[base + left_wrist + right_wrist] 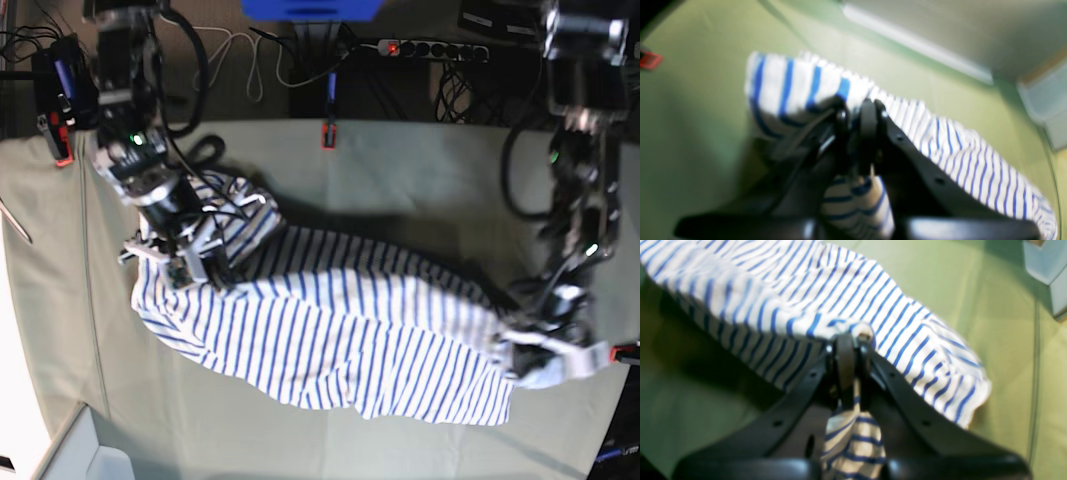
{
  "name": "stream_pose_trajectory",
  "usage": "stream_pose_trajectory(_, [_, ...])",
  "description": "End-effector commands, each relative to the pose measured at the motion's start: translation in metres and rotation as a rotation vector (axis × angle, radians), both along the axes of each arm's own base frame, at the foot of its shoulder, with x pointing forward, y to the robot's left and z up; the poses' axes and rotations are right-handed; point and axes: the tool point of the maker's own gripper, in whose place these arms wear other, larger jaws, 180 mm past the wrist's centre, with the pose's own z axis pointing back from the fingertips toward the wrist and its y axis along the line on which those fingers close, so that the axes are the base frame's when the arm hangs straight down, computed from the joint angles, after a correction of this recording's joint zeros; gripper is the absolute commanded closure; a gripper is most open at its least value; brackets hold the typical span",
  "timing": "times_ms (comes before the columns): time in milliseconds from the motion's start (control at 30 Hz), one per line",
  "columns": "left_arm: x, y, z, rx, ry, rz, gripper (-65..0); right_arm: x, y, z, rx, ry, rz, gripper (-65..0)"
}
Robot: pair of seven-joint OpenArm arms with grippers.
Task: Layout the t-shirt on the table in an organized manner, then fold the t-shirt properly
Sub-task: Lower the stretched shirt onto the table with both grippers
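Note:
The t-shirt [340, 330], white with thin blue stripes, is stretched in a rumpled band across the table [420, 170] between my two arms. On the left of the base view my right gripper [200, 262] is shut on one end of it; the right wrist view shows the jaws [853, 340] pinched together with a fold of t-shirt [853, 290] hanging down between the fingers. At the right, my left gripper [530, 350] is shut on the other end. The left wrist view, blurred, shows that gripper [862, 106] clamped on bunched t-shirt [796, 83].
Red-and-black clamps [327, 135] [60, 140] [650, 60] grip the table's edges. A pale box [1047, 263] [1045, 96] stands near one corner, and a white container [90, 455] at the bottom left of the base view. Cables and a power strip [430, 48] lie beyond the far edge.

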Motion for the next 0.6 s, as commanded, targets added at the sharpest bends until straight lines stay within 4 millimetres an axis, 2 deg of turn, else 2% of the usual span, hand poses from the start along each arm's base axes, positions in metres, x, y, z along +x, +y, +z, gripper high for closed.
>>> stream_pose_trajectory(0, [0.018,-0.002,0.015,0.012,-0.032,-0.002,-5.6,0.009,0.003,0.013,0.027,-0.051,0.015,0.0])
stream_pose_trajectory(67, [0.032,-0.013,0.002,0.001,0.028,-0.010,-12.7,0.011,0.002,0.005,0.027,-0.033,0.013,0.0])
stream_pose_trajectory(167, [0.048,-0.026,-0.009,0.002,0.077,-0.007,-27.5,0.011,0.000,-0.004,0.026,-0.010,0.008,0.0])
stream_pose_trajectory(233, [0.052,-0.034,-0.008,0.014,0.076,-0.008,-35.9,0.013,0.000,-0.004,0.027,-0.011,0.006,0.0])
stream_pose_trajectory(300, [0.055,-0.043,0.007,0.025,0.034,-0.020,-42.6,0.014,0.000,-0.004,0.026,-0.010,0.005,0.0])
stream_pose_trajectory(333, [0.055,-0.045,0.012,0.031,0.017,-0.026,-44.5,0.014,-0.001,-0.004,0.025,-0.010,0.006,0.0])
stream_pose_trajectory(433, [0.043,-0.047,0.010,0.037,0.012,-0.032,-45.4,0.014,-0.001,-0.006,0.025,-0.005,0.005,0.0])
stream_pose_trajectory(500, [0.035,-0.045,-0.001,0.042,0.035,-0.031,-45.4,0.014,-0.001,-0.006,0.025,-0.005,0.005,0.0])
stream_pose_trajectory(567, [0.028,-0.042,-0.022,0.038,0.088,-0.024,-45.4,0.014,-0.001,-0.007,0.025,-0.004,0.005,0.0])
